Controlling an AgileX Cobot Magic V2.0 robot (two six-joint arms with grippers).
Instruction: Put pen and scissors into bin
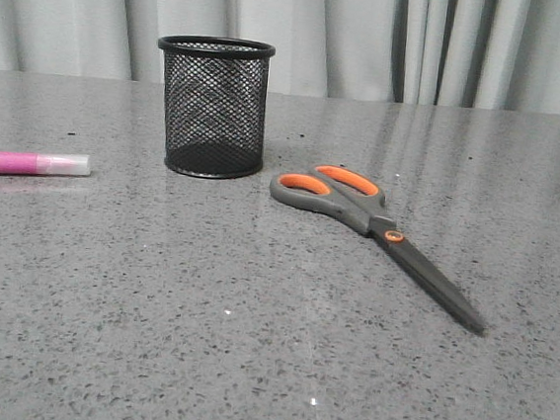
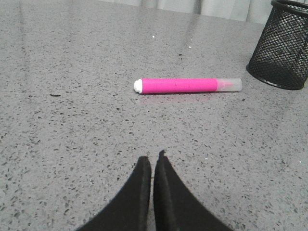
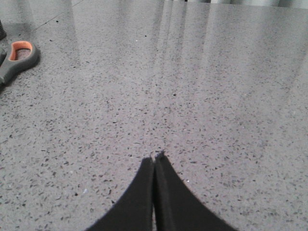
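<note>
While pen point(image 2: 187, 85) and scissors point(image 1: 377, 234) lie untouched, both tools point(image 2: 152, 161) point(image 3: 155, 158) clenched, empty.

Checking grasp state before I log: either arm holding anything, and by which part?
Nothing held. Left gripper and right gripper are shut on nothing; pen and scissors lie loose on the table.

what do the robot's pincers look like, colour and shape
Only the fingertips show, each in its own wrist view. The left pincer has two plain matte black fingers that are broad at the base and curve in to narrow, pointed tips. The right pincer looks the same: black, smooth, tapering. No cables, markings or arm links are visible, and the front view shows no arm.
</note>
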